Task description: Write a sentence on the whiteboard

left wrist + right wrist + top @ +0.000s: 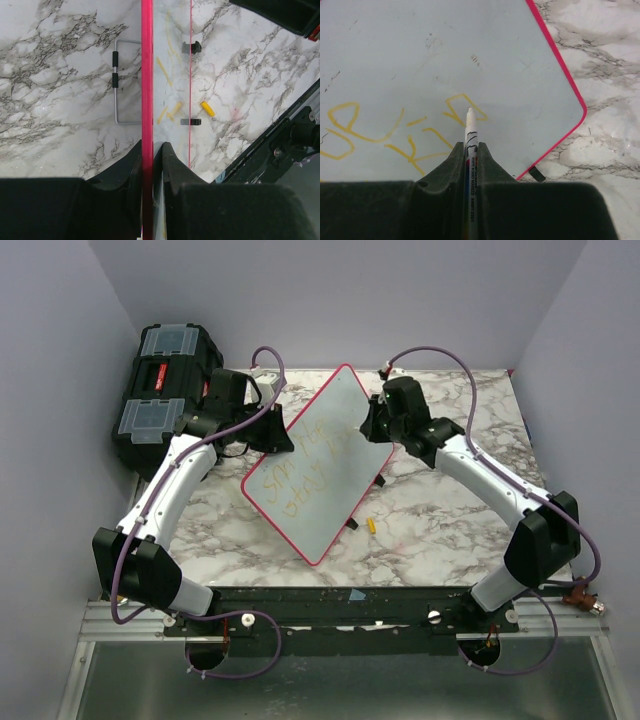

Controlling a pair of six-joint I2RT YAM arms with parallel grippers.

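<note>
The whiteboard, white with a thin pink-red frame, lies diagonally across the marble table with its left side raised. My left gripper is shut on the frame's edge, which runs straight up the left wrist view. My right gripper is shut on a white marker. The marker's tip points at a yellow letter near the board's upper right part. The sentence shows as yellow-orange letters in two lines. Whether the tip touches the surface I cannot tell.
A black toolbox stands at the back left, behind the left arm. A small yellow cap lies on the table beside the board's lower right edge. A grey wire stand lies on the marble beside the board. Small black clips sit on the frame.
</note>
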